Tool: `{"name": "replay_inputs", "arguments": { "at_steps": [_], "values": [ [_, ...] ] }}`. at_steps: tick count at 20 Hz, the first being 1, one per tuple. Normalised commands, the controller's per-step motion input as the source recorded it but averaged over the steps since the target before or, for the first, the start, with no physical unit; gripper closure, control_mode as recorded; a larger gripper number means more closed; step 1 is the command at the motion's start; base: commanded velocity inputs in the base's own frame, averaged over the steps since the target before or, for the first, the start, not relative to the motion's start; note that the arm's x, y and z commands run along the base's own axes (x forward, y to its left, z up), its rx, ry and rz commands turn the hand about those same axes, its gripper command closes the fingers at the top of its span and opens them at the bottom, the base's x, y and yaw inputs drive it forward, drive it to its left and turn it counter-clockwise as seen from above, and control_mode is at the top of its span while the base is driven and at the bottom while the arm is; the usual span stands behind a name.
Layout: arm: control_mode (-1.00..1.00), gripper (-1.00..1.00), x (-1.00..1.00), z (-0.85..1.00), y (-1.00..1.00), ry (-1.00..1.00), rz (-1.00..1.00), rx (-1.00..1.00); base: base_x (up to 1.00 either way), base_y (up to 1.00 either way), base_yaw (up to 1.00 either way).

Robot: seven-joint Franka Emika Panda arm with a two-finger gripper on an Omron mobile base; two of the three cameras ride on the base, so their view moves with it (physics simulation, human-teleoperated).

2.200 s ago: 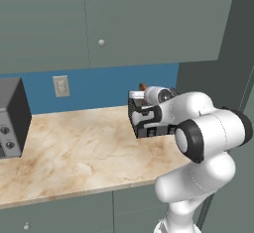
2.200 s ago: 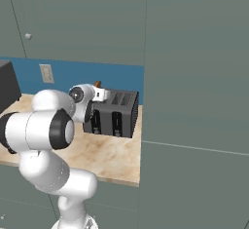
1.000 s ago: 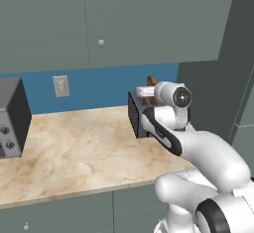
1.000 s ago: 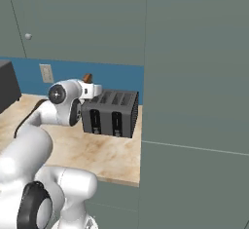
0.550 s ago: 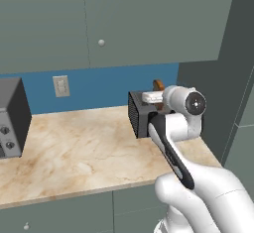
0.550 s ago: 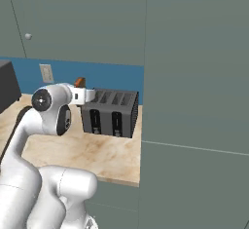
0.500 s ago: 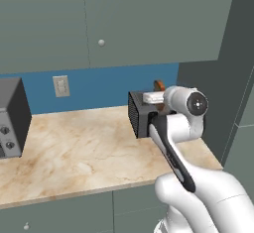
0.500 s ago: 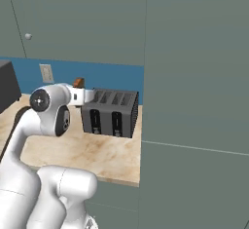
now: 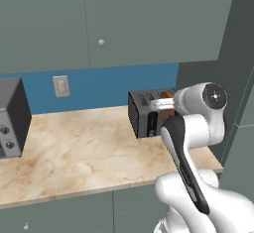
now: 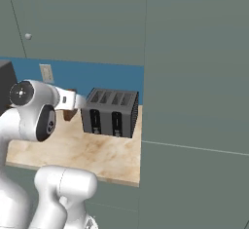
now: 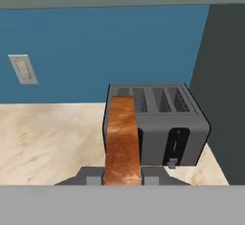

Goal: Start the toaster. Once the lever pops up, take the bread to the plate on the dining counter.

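Left base view: the toaster [image 9: 149, 113] stands at the counter's [image 9: 84, 152] back right corner, the arm's wrist in front of it, with a sliver of bread [image 9: 167, 95] showing beside the wrist.

Right base view: the bread [image 10: 71, 112] hangs beside the toaster [image 10: 111, 112], off its slots.

Hand view: the fingers [image 11: 123, 175] are clamped on the bread [image 11: 122, 138] by its lower edge. Toast is light, stiff and crumbly; gripping across the faces near the crust looks safest.
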Motion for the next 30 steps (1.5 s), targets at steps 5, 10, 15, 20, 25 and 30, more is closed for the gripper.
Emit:
{"name": "replay_inputs", "arguments": {
  "at_steps": [5, 10, 15, 20, 25, 30],
  "values": [
    [-1.0, 1.0, -0.64, 0.19, 0.0, 0.21, 0.0, 0.0, 0.0, 0.0, 0.0],
    [-1.0, 1.0, -0.67, 0.11, 0.0, 0.13, 0.0, 0.0, 0.0, 0.0, 0.0],
    [-1.0, 1.0, -0.45, 0.19, 0.0, 0.11, 0.0, 0.0, 0.0, 0.0, 0.0],
    [-1.0, 1.0, -0.03, 0.16, 0.0, 0.1, 0.0, 0.0, 0.0, 0.0, 0.0],
    [-1.0, 1.0, 0.0, 0.03, -0.07, 0.1, 0.0, 0.0, 0.0, 0.0, 0.0],
    [-1.0, 1.0, -0.13, 0.0, -0.37, 0.06, 0.0, 0.0, 0.0, 0.0, 0.0]
  ]
}}
